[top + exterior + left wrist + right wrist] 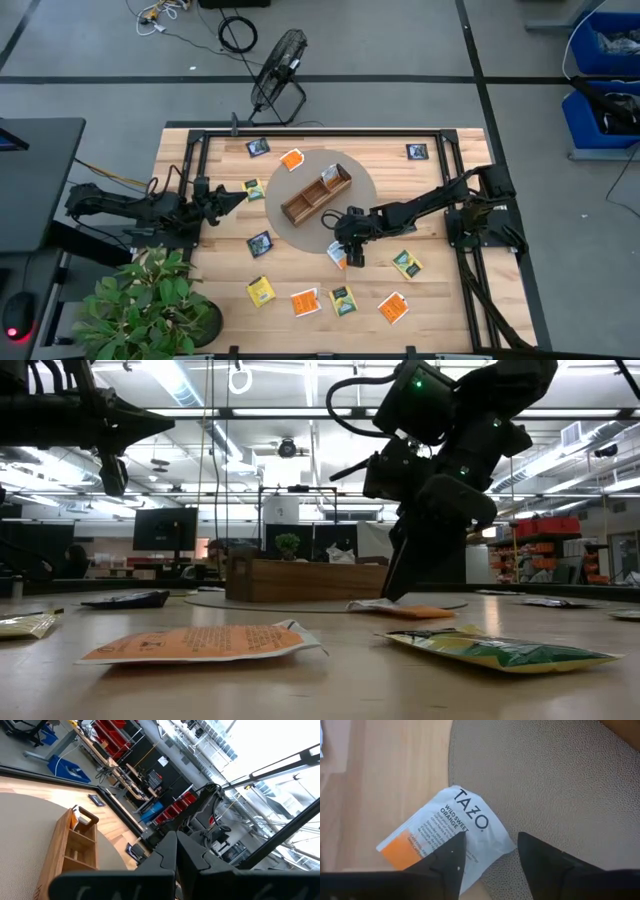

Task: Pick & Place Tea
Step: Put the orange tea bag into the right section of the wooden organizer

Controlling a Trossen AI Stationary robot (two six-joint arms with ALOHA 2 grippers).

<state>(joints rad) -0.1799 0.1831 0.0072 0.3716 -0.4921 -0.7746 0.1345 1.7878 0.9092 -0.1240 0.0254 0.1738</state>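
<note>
The wooden tabletop is seen from above with a round grey mat near its middle, and on that mat a brown three-compartment tray is set at a slant. One packet or more is seen standing in the tray's end compartment; the other compartments cannot be judged with certainty.

The left arm is held back at the tabletop's left edge, and its hand is shown pressed together in its own wrist view, holding nothing.

The right arm is stretched in from the right edge, and its hand is poised directly over an orange-and-white tea packet, its two fingers spread with a clear gap between them. That packet is marked "TAZO Wild Sweet Orange" and is laid flat across the mat's edge, partly on mat and partly on bare wood, just beside the tray's near end.

The other tea packets are scattered over the tabletop: several along the front edge, a few dark ones toward the far side, one orange-and-white by the mat's far rim.

The step in hand is judged to be the pick. No contact between fingers and packet can be confirmed. For the next move, a descent and a closing onto the flat packet's edge would be called for, since little thickness is offered for a pinch; a lift and a short carry to the tray would then be required.
</note>
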